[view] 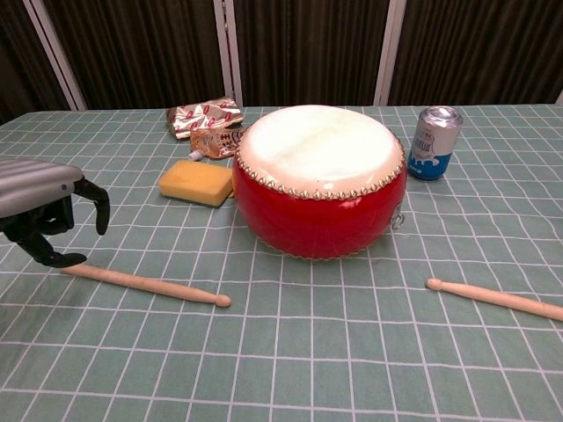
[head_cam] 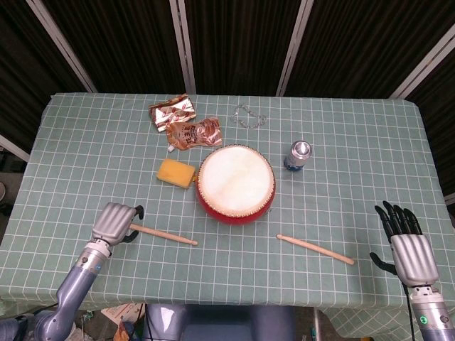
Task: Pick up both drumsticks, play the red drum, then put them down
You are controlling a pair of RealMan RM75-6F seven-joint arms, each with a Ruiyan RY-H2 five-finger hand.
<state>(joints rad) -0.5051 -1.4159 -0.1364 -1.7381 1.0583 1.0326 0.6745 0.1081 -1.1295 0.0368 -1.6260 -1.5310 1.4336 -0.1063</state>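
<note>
The red drum (head_cam: 236,184) (view: 318,179) with its pale skin stands mid-table. One wooden drumstick (head_cam: 167,235) (view: 149,283) lies to its front left, another drumstick (head_cam: 316,249) (view: 498,300) to its front right. My left hand (head_cam: 115,222) (view: 40,211) hovers over the butt end of the left stick, fingers curled downward around it, nothing gripped. My right hand (head_cam: 405,244) stays at the table's right front edge, fingers spread, well to the right of the right stick.
A yellow sponge (head_cam: 176,172) (view: 196,182) lies just left of the drum. Foil snack wrappers (head_cam: 186,125) (view: 207,123) sit behind it. A blue can (head_cam: 298,155) (view: 435,142) stands right of the drum. A clear plastic scrap (head_cam: 247,116) lies at the back.
</note>
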